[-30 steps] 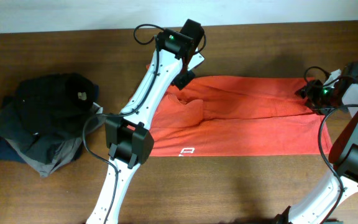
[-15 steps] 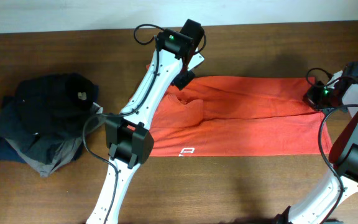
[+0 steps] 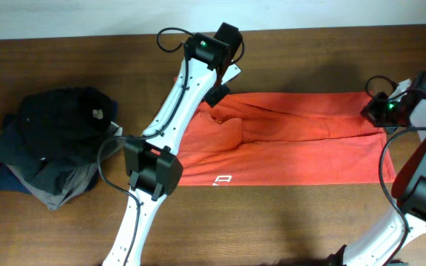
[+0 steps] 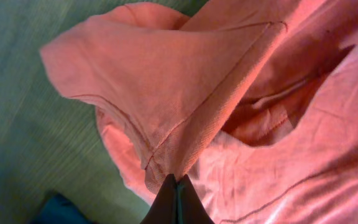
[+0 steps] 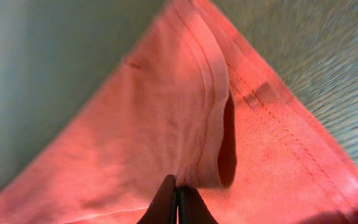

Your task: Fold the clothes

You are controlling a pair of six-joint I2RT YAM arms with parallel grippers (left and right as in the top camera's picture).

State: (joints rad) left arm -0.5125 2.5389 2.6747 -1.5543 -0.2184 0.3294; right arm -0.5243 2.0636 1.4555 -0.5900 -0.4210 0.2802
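Red-orange cotton T-shirt (image 3: 294, 151) spread on brown desk (image 3: 287, 218), one end rumpled. Left claw (image 4: 176, 186) clamped tight on sleeve fold; right claw (image 5: 177, 191) clamped on hem edge.

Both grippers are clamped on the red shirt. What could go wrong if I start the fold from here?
The left gripper and right gripper each pinch the T-shirt only at their very tips, so fabric could slip out when lifted. At the right pinch the hem gapes open, so one layer might stay behind. The bunched ridge by the left gripper may get folded in.
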